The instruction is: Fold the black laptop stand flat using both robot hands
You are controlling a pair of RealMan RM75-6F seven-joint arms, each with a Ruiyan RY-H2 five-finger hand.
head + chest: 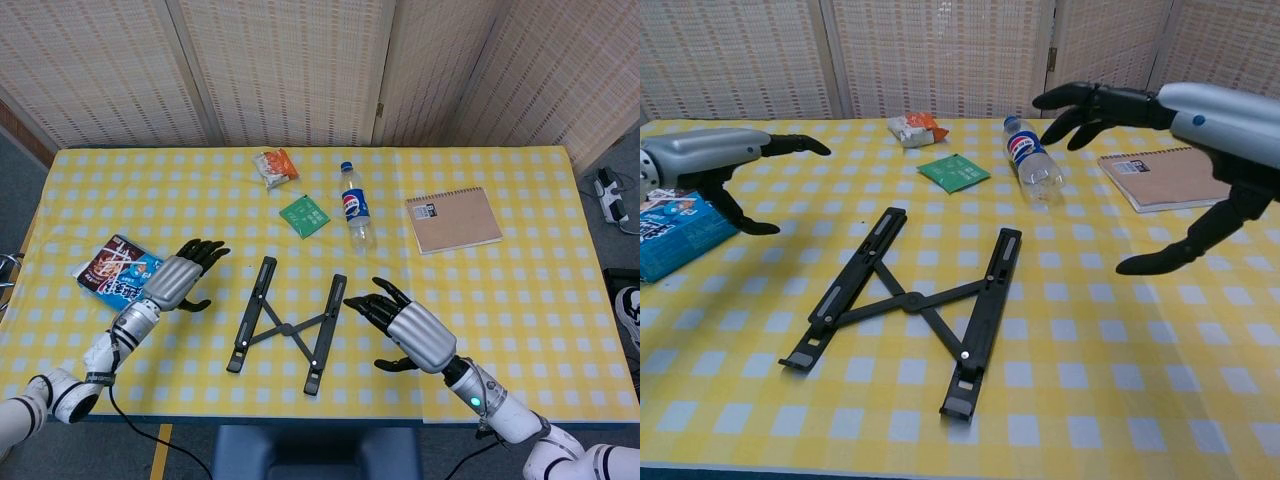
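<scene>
Black slatted metal laptop stand (285, 326) flat, rails splayed. My left hand (178, 279) and right hand (405, 331) flank it, spread, empty. Risk: uneven squeeze skids stand.

A black laptop stand (284, 326) (908, 304) lies collapsed flat on a yellow-and-white checked bench (520, 290), near its front edge. Its two long slotted side rails angle slightly toward each other at the far end, joined by thin crossed struts pivoting at a central hub. Each rail ends in a small upturned lip at the near end. Nothing touches the stand.
</scene>
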